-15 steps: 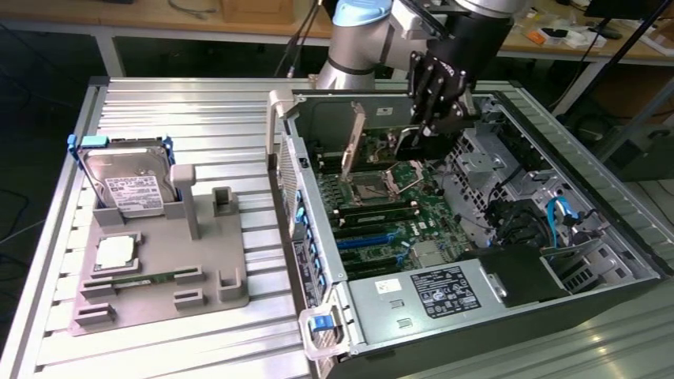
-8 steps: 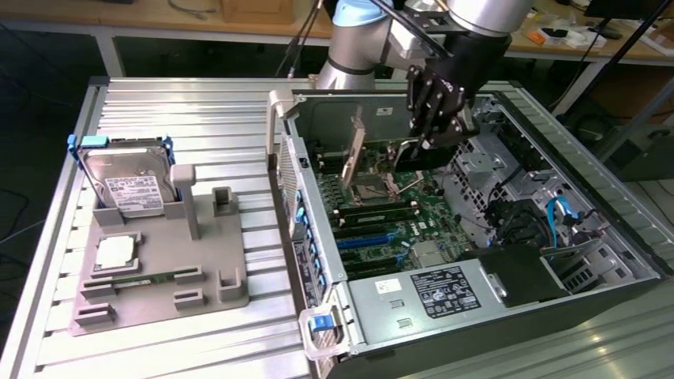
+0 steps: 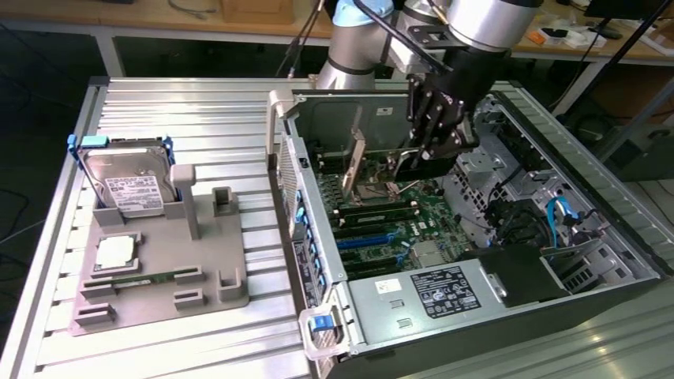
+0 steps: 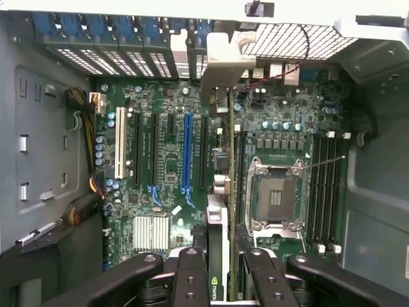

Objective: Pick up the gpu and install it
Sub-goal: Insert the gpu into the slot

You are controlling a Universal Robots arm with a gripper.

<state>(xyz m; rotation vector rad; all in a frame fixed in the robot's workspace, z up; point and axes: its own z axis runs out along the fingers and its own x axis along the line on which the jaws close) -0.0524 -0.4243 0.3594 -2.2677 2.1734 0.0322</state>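
Where fingers [image 4: 190,276] hang above motherboard [image 4: 167,160], gpu [image 4: 217,246] clamped between them.

Wrist view chops off the near end of the gpu [image 4: 217,224] and most of the gripper [image 4: 223,256]; card's face is hidden, edge-on.

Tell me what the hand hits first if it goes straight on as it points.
The hand, shut on the slim dark graphics card, points at the green motherboard. The card's leading edge would likely meet it first, near the long blue slot; depth is unclear.
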